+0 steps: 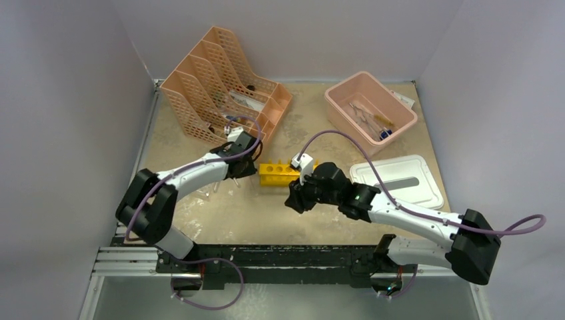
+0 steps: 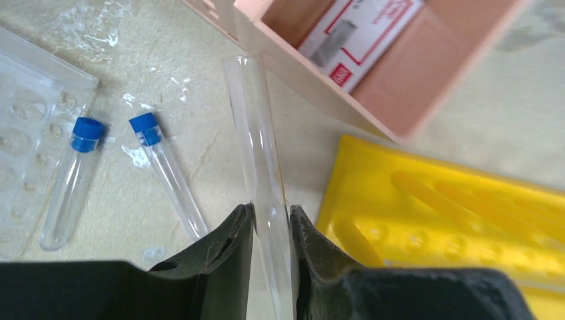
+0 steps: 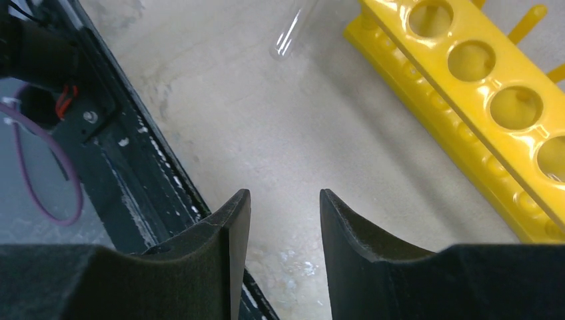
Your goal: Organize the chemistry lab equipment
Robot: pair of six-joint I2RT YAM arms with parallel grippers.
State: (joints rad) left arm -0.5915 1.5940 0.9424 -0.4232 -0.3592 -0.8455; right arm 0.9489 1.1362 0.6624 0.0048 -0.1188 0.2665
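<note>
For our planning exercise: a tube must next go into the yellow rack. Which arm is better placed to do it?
Left. The left gripper has the clear tube between its fingers, with the yellow rack right beside it. The right gripper stands open, holding nothing.

Left tool (image 2: 271, 220) tight, right tool (image 3: 285, 207) agape

The yellow plastic test-tube rack (image 2: 466, 220) is blurred up close and cut off at right and bottom. Just left of it, the clear glass tube (image 2: 253, 120) loses its lower end between the fingers of the left gripper (image 2: 270, 212). Behind the rack, the pink plastic tub (image 1: 346, 123) holds a white package with red print.
</note>
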